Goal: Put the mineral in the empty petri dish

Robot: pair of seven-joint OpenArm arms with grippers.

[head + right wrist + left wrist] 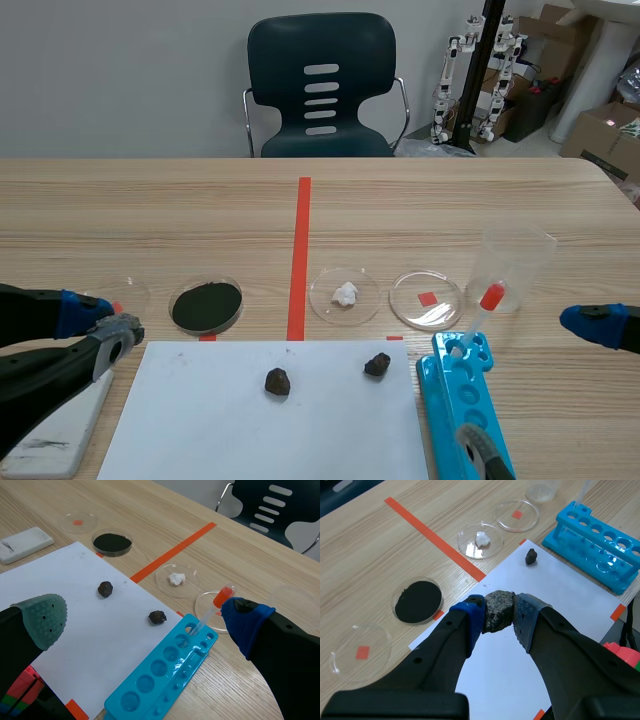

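My left gripper (499, 618) is closed on the mineral (497, 606): the two blue pads press it from both sides, and the fingers stand apart only as much as the stone is wide. The mineral is a grey, speckled, blocky piece, about as tall as it is broad, so I see no clear long axis to take care of. It is held up in the air near the corner of the white paper (535, 650). The relation that matters is this: the nearest empty petri dish (349, 641) lies on the table off to the side of my gripper, on the side of the brighter blue pad, at the end of the row of dishes, next to the dish of black powder (393, 601). Further along the same row come the dish with a white lump (470, 547) and a second empty dish (526, 521), which lies beyond the orange-red tape line (435, 535), well apart from me and closer to the other arm. My right gripper (144, 621) is wide open and holds nothing. I judge that the left arm is the nearer one to the first empty dish, so the coming move asks for a short sideways carry until the stone is over that dish, then a gentle opening
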